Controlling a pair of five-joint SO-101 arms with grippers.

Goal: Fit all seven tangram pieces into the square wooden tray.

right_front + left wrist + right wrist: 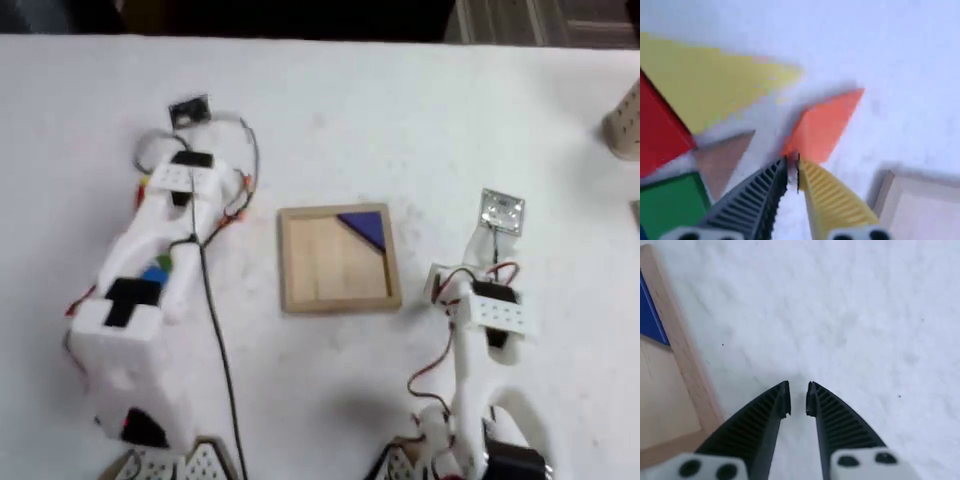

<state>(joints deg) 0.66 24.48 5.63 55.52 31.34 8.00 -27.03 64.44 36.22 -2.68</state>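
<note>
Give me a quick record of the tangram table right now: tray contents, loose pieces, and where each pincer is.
Tray: one blue triangle in a corner, the rest bare wood
Loose pieces: orange parallelogram, yellow triangle, red piece, green piece, brown triangle, all on the table
Left pincer: tips at the orange parallelogram's corner
Right pincer: slightly open, empty, over the table beside the tray

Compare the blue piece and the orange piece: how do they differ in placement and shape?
The blue piece lies inside the tray, tucked into a corner; the orange piece lies on the white table, outside the tray. The blue piece looks triangular, while the orange piece looks like a slanted four-sided shape. Both lie flat.
</note>
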